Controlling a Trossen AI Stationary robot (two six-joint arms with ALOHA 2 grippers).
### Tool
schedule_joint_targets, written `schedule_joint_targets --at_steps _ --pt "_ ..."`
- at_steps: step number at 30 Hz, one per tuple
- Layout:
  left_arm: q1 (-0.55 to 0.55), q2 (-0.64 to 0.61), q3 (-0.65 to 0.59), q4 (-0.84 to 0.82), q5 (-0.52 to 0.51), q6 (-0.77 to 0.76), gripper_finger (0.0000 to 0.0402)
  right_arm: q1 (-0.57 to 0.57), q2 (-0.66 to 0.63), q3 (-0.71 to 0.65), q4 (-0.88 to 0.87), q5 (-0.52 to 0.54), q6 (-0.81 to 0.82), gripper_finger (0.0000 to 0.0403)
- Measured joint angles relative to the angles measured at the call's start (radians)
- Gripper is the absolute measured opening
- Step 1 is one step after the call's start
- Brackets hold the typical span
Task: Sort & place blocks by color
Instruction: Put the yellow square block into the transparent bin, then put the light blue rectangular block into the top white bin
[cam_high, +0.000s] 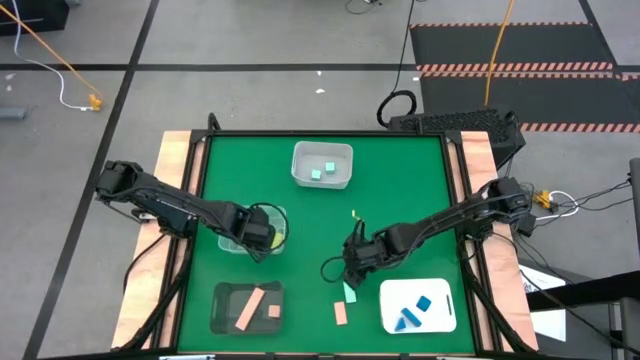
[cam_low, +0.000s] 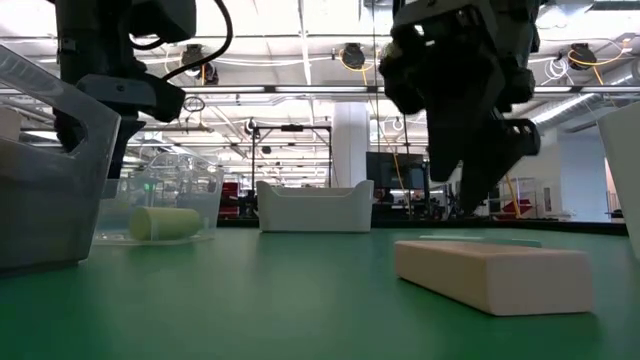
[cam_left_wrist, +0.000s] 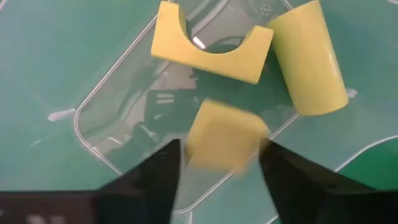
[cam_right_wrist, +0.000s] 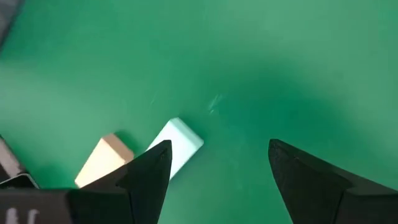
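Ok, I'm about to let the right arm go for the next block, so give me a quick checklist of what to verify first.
1. Right end effector open with nothing between its fingers: ok.
2. Mint block free on the mat near the right end effector: ok.
3. Tan block beside the mint one; whether they touch: cannot tell.
4. Left end effector over the clear tray, away from the right arm: ok.
5. Yellow cube blurred between the left fingers, landed in the tray or not: cannot tell.
6. Back tray with mint blocks unobstructed: ok.
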Motion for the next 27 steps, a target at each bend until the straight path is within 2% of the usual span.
schedule_joint_targets --at_steps 4,8,12,15,27 --pt "0.000 0.000 0.000 -0.001 0.000 -0.022 0.0284 0.005 0.044 0.003 0.049 -0.091 0.052 0.0256" --pt "0.000 0.000 0.000 -0.005 0.000 -0.023 0.0315 0.019 0.054 0.003 0.102 -0.113 0.093 0.0256" --pt "0.000 0.000 0.000 -0.005 0.000 -0.033 0.0321 0.036 0.054 0.003 0.128 -0.112 0.145 0.0256" --pt "0.000 0.000 0.000 -0.005 0.000 -0.033 0.0322 0.057 0.059 0.003 0.157 -0.072 0.170 0.0256" --pt "0.000 0.000 0.001 0.001 0.014 -0.088 0.0323 0.111 0.133 0.005 0.164 0.058 0.137 0.0256"
